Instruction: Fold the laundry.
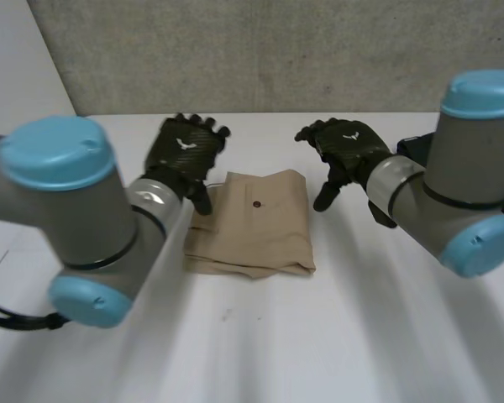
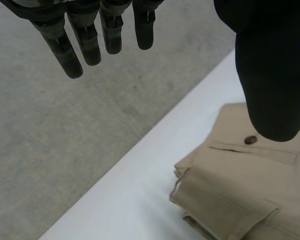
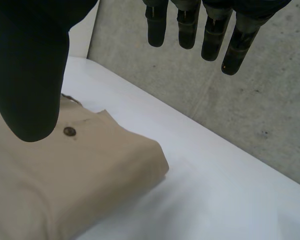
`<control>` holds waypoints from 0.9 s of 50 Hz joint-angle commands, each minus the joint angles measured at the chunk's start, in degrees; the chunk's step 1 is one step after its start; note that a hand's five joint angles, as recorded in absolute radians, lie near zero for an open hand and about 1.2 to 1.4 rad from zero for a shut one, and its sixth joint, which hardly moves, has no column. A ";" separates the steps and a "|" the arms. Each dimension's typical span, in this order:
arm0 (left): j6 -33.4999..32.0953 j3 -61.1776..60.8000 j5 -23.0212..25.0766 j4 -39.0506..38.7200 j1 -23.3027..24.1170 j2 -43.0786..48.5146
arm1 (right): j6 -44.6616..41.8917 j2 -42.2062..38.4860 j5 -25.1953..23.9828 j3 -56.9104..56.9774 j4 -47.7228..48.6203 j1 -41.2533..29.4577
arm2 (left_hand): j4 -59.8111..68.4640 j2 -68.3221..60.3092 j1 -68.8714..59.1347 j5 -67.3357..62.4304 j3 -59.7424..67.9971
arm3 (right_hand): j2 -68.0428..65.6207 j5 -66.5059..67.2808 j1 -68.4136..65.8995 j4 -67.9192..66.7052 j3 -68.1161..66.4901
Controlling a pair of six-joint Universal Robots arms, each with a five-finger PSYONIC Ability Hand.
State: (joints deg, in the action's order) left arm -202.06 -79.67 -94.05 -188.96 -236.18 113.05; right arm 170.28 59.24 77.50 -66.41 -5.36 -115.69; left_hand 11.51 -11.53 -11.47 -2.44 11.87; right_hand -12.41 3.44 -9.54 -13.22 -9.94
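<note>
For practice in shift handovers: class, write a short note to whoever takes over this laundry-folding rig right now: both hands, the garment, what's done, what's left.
Left hand: open, empty, at the far left corner of the tan garment.
Right hand: open, empty, beside its far right corner.
Garment lies folded in a compact stack on the table, button up.
Done: folding looks complete.
Left: probably only pulling both hands clear.

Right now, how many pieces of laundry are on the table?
2: a dark folded garment, partly hidden behind the right arm, and a folded tan cloth garment with a dark button, on the white table between the left hand and the right hand. Its stacked layers could hide another piece.
</note>
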 commanded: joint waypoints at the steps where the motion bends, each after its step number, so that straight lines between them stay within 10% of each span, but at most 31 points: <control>1: 7.81 -10.84 -0.08 -2.47 -2.70 -8.37 | -1.08 3.16 -0.16 -10.84 2.28 -0.41 | -0.79 0.81 0.75 1.72 -1.15 | 2.41 -3.44 -0.46 3.22 -0.06; 45: 11.07 -23.60 -0.08 -7.39 -4.90 -10.48 | -13.56 -15.29 -4.38 -6.37 15.03 -4.81 | -0.63 0.64 0.58 1.55 -0.98 | -26.08 25.05 -28.95 -25.27 -28.55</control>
State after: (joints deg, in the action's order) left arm -191.00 -103.16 -94.13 -196.35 -241.12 102.74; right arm 158.34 46.36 72.78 -75.39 9.81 -120.27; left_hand 11.51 -11.53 -11.47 -2.44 11.88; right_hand -26.33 15.62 -21.80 -26.78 -26.83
